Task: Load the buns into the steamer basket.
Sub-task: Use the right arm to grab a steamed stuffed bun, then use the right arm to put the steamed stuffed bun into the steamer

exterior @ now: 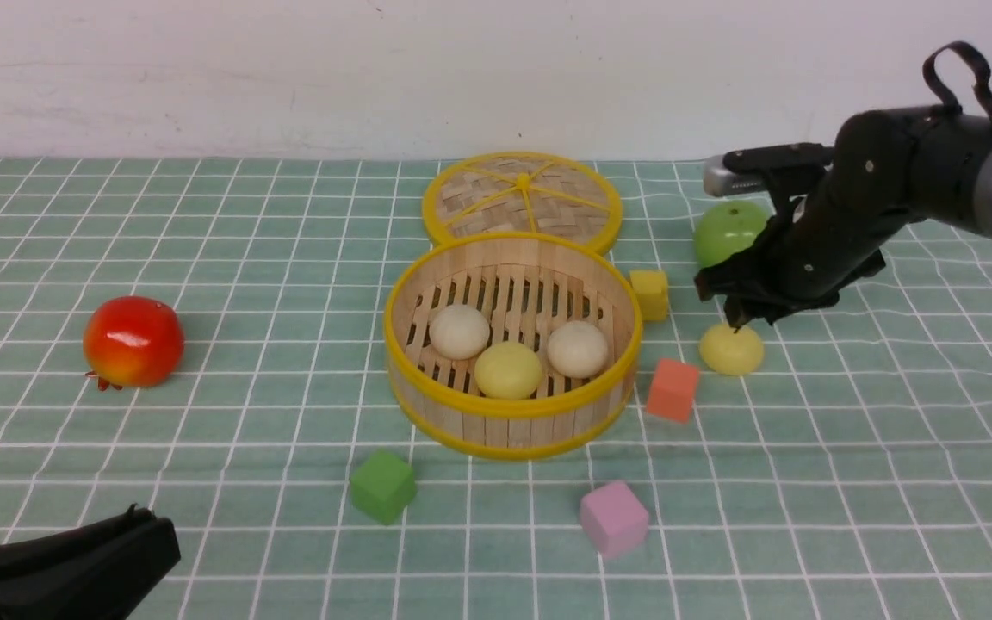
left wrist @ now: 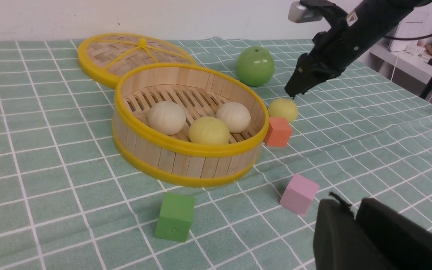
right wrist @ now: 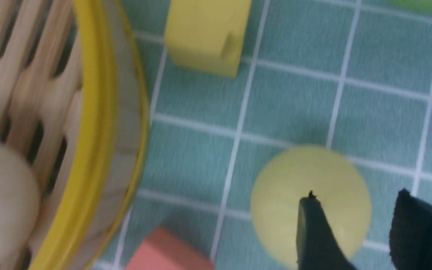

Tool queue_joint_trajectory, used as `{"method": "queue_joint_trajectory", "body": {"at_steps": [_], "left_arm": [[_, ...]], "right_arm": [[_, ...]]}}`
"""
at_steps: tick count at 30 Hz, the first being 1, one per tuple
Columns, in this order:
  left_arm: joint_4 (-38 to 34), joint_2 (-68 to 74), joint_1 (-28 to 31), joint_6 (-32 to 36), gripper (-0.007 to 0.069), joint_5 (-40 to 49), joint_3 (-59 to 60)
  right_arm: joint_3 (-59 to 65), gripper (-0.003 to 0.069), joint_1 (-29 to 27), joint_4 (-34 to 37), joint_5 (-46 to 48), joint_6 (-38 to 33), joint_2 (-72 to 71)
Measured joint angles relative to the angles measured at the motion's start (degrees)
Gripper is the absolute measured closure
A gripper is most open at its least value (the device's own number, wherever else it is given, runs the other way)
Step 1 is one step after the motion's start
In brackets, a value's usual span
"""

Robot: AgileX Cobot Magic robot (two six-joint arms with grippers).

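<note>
At your left, the left tool (left wrist: pixel 347 204) enters from the near edge, its body cut off by the front view; whether its fingers are spread or pressed together, you cannot tell from the pictures. Beyond it, a red pomegranate (exterior: pixel 133 342) rests on the grid-lined tabletop (exterior: pixel 229 413). Next comes a green cube (exterior: pixel 382 486), on the near side of the steamer basket (exterior: pixel 515 429).

Inside your basket sit three buns: an off-white bun (exterior: pixel 460 331) at left, a pale yellow bun (exterior: pixel 508 370) in the middle and nearer you, and a second off-white bun (exterior: pixel 578 349) at right. Behind the basket, the woven lid (exterior: pixel 496 191) has its near edge hidden by the rim.

To the right, a pink cube (exterior: pixel 615 517) lies nearest you; a yellow block (exterior: pixel 650 294) stands just beside the basket's right side, and an orange block (exterior: pixel 673 390) sits nearer. The fourth bun, a pale yellow one (exterior: pixel 732 350), lies on the tabletop right of the orange block. Your right tool (exterior: pixel 754 321) hangs over it, fingers spread; one finger covers part of the bun in the blurred right wrist view, and contact is hard to make out. The arm partly hides a green apple (exterior: pixel 727 231) behind it in the front view.
</note>
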Motion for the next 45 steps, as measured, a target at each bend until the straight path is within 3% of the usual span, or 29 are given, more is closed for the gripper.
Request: {"method": "queue_joint_trajectory", "body": {"at_steps": [21,25,26,27,28,30,33,39,45], "left_arm": [[0.00,0.00,0.00,0.00,0.0533,0.00,0.00],[0.00,0.00,0.00,0.00,0.0533,0.00,0.00],[0.00,0.00,0.00,0.00,0.0533,0.00,0.00],[0.00,0.00,0.00,0.00,0.0533,0.00,0.00],[0.00,0.00,0.00,0.00,0.0533,0.00,0.00],[0.00,0.00,0.00,0.00,0.0531,0.00,0.00],[0.00,0.00,0.00,0.00,0.0529,0.00,0.00],[0.00,0.00,0.00,0.00,0.0520,0.00,0.00],[0.00,0.00,0.00,0.00,0.0513,0.00,0.00]], "right_arm": [[0.00,0.0377,0.00,0.91,-4.23,-0.27,3.95],[0.00,0.0452,0.00,0.91,-4.07,-1.72,3.95],[0.00,0.0517,0.00,0.91,-3.54,-2.83,3.89],[0.00,0.0525,0.00,0.91,-3.39,-3.15,3.89],[0.00,0.0592,0.00,0.91,-2.96,-4.30,3.59],[0.00,0.0651,0.00,0.91,-2.37,-5.10,2.81],[0.00,0.0660,0.07,1.47,-1.24,-5.58,1.11],[-4.21,0.0660,3.51,9.08,-0.99,-8.88,-5.61],[-6.46,0.0657,9.59,16.30,-9.15,-12.75,-3.30]]}}
